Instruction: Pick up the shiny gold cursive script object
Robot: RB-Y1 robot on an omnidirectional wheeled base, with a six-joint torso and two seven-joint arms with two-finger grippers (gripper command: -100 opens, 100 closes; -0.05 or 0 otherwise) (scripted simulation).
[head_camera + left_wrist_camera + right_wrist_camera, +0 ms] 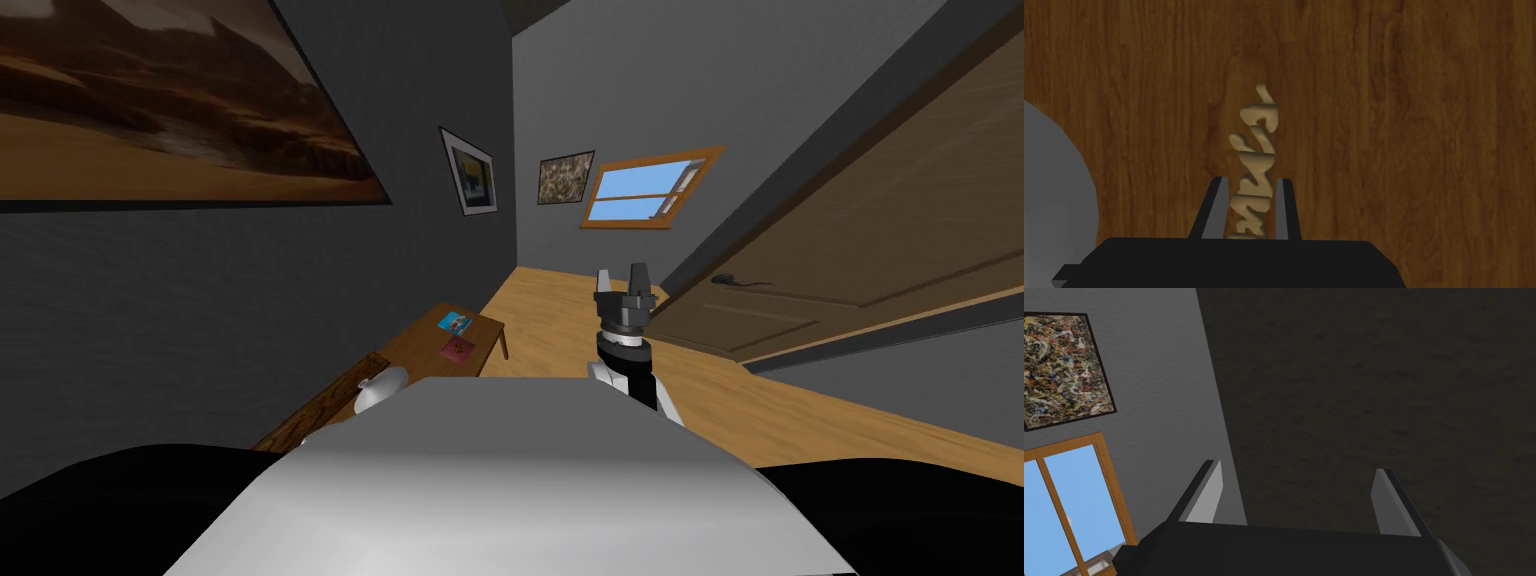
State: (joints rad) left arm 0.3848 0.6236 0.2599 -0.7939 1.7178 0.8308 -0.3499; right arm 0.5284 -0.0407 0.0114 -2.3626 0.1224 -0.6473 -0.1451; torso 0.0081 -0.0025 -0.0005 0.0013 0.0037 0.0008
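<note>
Left gripper (1250,182) clamped narrowly on gold script object (1259,130) on wooden table (1414,125); right gripper (622,272), one o'clock, spread wide, empty

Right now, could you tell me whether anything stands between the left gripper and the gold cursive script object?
Nothing visible does. The left gripper is shut on the near end of the gold script object, its fingers pressing both sides, with only a brown wooden surface behind it.
</note>
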